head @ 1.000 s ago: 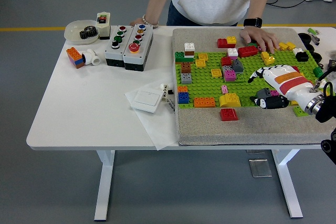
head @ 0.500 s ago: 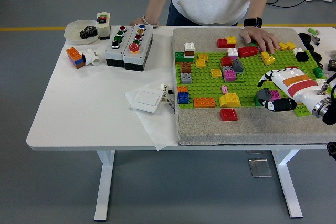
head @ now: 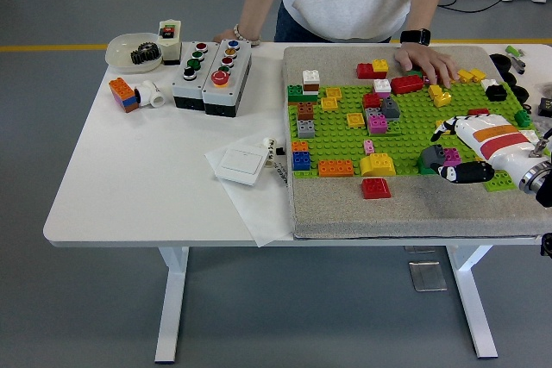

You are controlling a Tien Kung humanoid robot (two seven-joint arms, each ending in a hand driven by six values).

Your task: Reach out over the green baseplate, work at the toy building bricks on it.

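The green baseplate (head: pixel 405 131) lies on a grey felt mat (head: pixel 345 204) at the right half of the white table (head: pixel 129 178), studded with toy bricks in red, yellow, orange, blue, grey and pink. At its near right corner sit a grey brick (head: pixel 434 158) and a small pink brick (head: pixel 450 158), and the right hand (head: pixel 474 148) rests just there. Over the last second this hand has drawn back toward the right edge and lowered to the plate's near right corner, which suggests that it is either settling on those two bricks or retreating with them; no brick has visibly come off the plate. Its dark thumb (head: pixel 461 172) stretches along the near side of the grey and pink bricks while a finger (head: pixel 442 129) curls on the far side, so the fingers look half closed around the pair, though a firm grip cannot be confirmed. At the far edge a person's hand (head: pixel 424 65) rests flat on the mat beside a red brick (head: pixel 407 84), unmoved. The left arm does not show
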